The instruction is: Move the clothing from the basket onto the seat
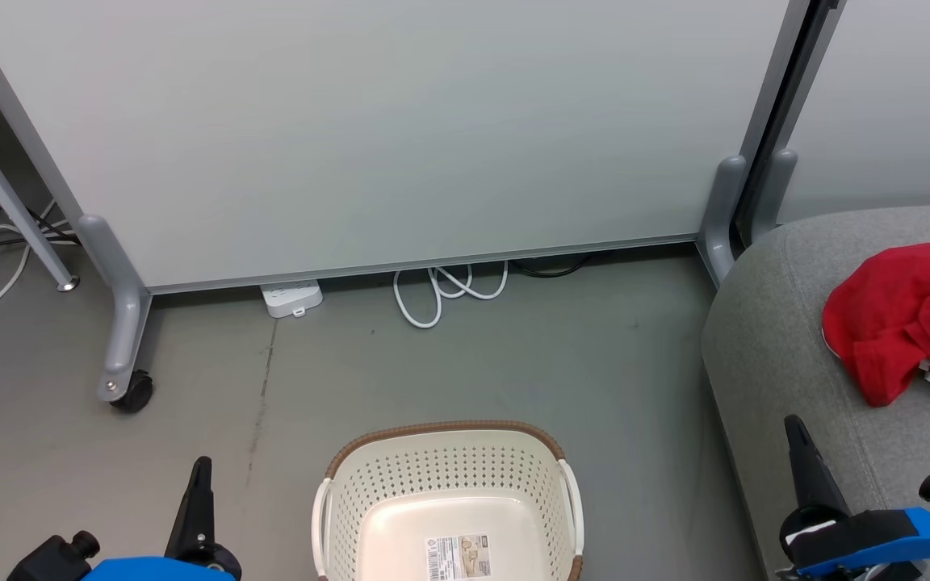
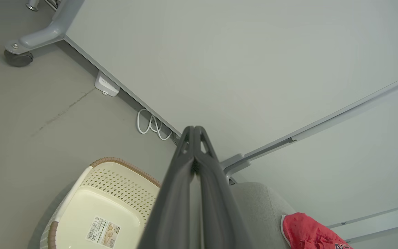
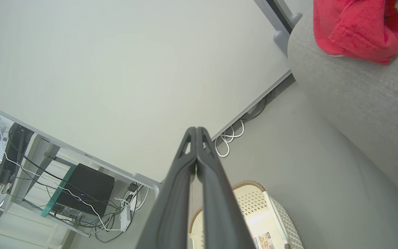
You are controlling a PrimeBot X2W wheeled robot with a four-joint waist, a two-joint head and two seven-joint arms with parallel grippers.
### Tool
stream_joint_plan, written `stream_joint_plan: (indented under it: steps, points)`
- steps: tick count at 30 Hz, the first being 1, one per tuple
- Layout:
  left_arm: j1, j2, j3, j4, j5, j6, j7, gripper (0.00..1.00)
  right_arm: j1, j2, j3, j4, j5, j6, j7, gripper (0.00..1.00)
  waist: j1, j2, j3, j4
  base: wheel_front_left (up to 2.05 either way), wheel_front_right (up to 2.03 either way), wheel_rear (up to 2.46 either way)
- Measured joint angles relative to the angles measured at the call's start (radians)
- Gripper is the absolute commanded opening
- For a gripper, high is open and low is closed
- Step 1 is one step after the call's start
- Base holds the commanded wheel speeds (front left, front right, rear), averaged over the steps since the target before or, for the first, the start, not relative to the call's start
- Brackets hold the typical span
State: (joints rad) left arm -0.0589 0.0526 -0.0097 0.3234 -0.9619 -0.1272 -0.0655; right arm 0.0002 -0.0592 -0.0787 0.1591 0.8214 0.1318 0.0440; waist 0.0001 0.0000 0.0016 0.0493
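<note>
Cream-white perforated plastic laundry basket (image 1: 441,472) with brown woven-look rim and white side handles. Stands on the grey floor (image 1: 594,363), bare inside, with a printed label (image 1: 457,557) stuck to its bottom.

To the right of the basket, apart from it: large grey fabric-upholstered seat (image 1: 780,363) with a rounded corner. Carries the crumpled red clothing (image 1: 893,323) with a little white trim, up and to the right of the basket. Lettering at the cloth's edge too cut off to read.

Just left of the basket: left jaws, clenched, long dark fingers pressed flat together, grasping nothing.

Right of the basket, over the near edge of the seat: right jaws, likewise clenched and empty.

Beyond the basket: pale grey partition panel (image 1: 400,129) on grey metal legs. Under its lower edge, a white power strip (image 1: 292,297) and a looped white cable (image 1: 445,290). Beyond and left of the basket, a black caster (image 1: 132,395) at the panel's foot.
</note>
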Motion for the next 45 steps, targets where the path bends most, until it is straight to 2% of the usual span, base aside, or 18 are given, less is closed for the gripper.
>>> stream_joint_plan:
  steps: [20, 45]
  points:
    - [-0.009, -0.001, 0.037, -0.024, -0.21, 0.0, 0.056, 0.0, -0.031, 0.002, -0.012, 0.028, 0.253, 0.0, 0.023, 0.0, 0.0, 0.0, 0.0, -0.013, 0.0, 0.0, 0.0]
    - [-0.026, -0.002, 0.076, -0.049, -0.421, 0.0, 0.117, 0.0, -0.064, 0.005, -0.023, 0.056, 0.511, 0.0, 0.045, 0.0, 0.0, 0.0, 0.001, -0.028, 0.0, 0.0, 0.0]
